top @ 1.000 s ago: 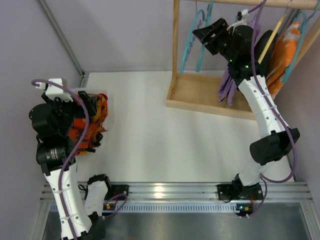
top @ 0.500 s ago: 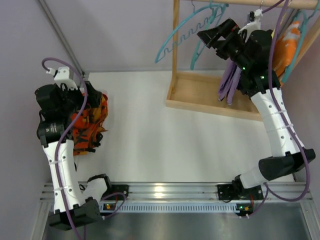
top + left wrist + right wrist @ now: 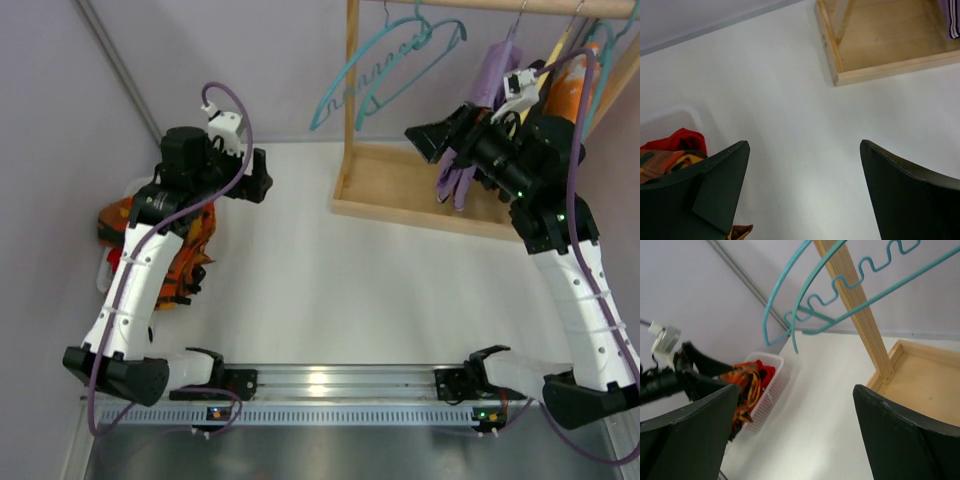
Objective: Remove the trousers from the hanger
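- the orange, red, yellow and black camouflage cloth trousers [image 3: 172, 250] lie bunched in a white plastic basket [image 3: 771, 389] at the table's left edge.
- the thin teal plastic hanger [image 3: 372, 62] hangs tilted on the wooden rack [image 3: 351, 100], far right.
- my left gripper [image 3: 256, 176] is released over the white table [image 3: 320, 280].
- my right gripper [image 3: 424, 134] is released too, near the hanger, with nothing between its fingers.

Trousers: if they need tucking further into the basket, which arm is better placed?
Probably left: the open left gripper hangs close to the basket holding the trousers; the open right gripper is across the table by the empty hanger.
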Available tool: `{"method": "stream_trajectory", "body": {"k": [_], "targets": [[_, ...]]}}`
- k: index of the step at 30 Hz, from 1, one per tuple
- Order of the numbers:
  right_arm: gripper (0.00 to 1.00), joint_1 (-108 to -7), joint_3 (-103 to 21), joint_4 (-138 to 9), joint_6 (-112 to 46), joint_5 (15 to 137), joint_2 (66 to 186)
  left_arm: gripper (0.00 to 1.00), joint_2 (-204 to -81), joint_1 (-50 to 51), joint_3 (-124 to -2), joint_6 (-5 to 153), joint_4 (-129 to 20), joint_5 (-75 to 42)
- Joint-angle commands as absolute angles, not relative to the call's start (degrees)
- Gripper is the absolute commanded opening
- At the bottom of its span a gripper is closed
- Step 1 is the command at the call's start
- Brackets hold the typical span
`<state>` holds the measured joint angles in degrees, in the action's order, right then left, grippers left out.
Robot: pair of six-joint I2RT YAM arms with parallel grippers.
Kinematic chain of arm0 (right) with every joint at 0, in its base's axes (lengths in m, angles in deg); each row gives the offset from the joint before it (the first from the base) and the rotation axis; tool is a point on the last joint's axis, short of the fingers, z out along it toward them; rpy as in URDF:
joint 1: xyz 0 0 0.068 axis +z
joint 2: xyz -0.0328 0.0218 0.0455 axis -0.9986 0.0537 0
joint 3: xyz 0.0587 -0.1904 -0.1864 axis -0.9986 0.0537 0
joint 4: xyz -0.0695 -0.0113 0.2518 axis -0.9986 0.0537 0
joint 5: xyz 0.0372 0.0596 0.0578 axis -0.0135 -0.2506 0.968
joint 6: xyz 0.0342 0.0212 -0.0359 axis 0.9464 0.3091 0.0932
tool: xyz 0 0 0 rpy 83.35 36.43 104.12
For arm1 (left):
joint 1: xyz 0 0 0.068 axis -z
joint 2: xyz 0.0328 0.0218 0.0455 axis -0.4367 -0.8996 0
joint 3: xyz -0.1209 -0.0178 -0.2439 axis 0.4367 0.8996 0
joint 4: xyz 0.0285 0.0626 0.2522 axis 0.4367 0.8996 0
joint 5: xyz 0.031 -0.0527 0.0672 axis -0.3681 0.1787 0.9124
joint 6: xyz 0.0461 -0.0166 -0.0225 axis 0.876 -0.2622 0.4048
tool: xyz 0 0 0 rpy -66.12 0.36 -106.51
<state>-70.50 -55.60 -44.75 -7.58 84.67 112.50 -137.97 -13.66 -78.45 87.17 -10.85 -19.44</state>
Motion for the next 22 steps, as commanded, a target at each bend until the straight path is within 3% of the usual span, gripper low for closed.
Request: {"method": "stream_trajectory", "body": {"k": [1,11,22], "targets": [[0.99,-70.75,-51.15,-43.94,-17.07,91.56,106.53,0.98,-140.98,-10.08,-82.37,88.65,-10.03,-17.13],[0.99,-70.75,-36.28,-36.55,-30.0,95.36,94.23,0.98,-148.81,0.98,-87.21,88.22,-10.02,-17.49],[0.99,-70.75,-28.45,-35.76,-32.47,96.68,90.17,0.98,-151.98,5.57,-87.65,87.17,-10.2,-14.06]]}}
